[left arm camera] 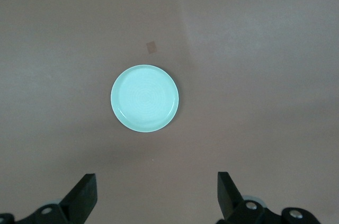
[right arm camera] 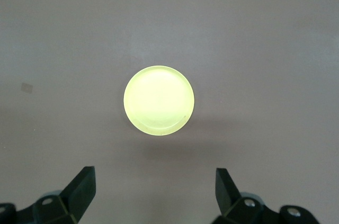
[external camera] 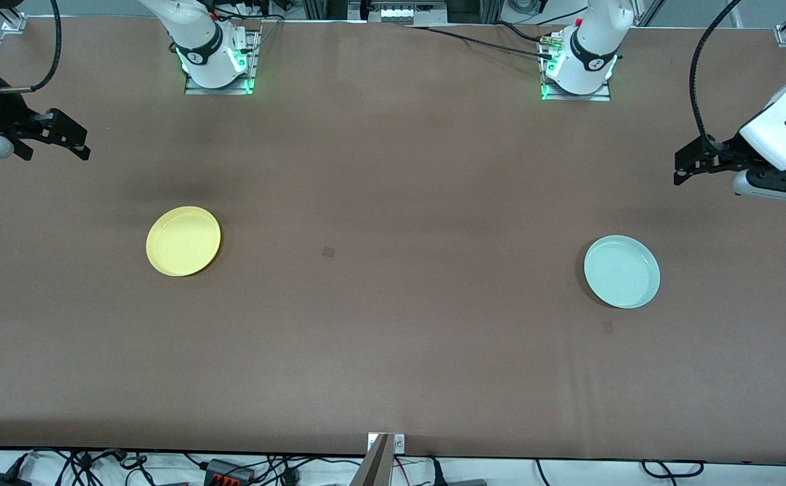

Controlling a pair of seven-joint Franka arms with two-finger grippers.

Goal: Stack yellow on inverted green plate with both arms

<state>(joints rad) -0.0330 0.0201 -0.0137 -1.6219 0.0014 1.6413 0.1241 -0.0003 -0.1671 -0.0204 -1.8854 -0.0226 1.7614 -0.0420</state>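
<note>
The green plate [external camera: 622, 271] is lying nearest the front camera, toward the left arm's end of the table [external camera: 393, 378], rim up and bowl showing, so it is not yet inverted. Taking it as the landmark, the yellow plate [external camera: 183, 241] is sitting well apart from it, toward the right arm's end and slightly farther from the front camera, also rim up. Nothing is touching either plate.

The left gripper [external camera: 681, 170] is hanging in the air off the green plate, toward the left arm's end and outward of it; in the left wrist view its fingers [left arm camera: 83, 198] are standing wide apart with the green plate [left arm camera: 144, 98] centred ahead of them. The right gripper [external camera: 77, 140] is hovering at the table's right-arm end, as far from the green plate as anything in view, its fingers [right arm camera: 80, 191] likewise spread and empty, the yellow plate [right arm camera: 159, 100] centred ahead.

Judgement: the task is at its start, and the step in hand is the approach to the green plate for flipping. A shallow rim gives little purchase, so the left gripper should be coming down with one finger inside the rim and one outside, pinching the edge, then turning the plate over low above the table. The yellow plate is best lifted only once the green one is lying flat and settled.
</note>
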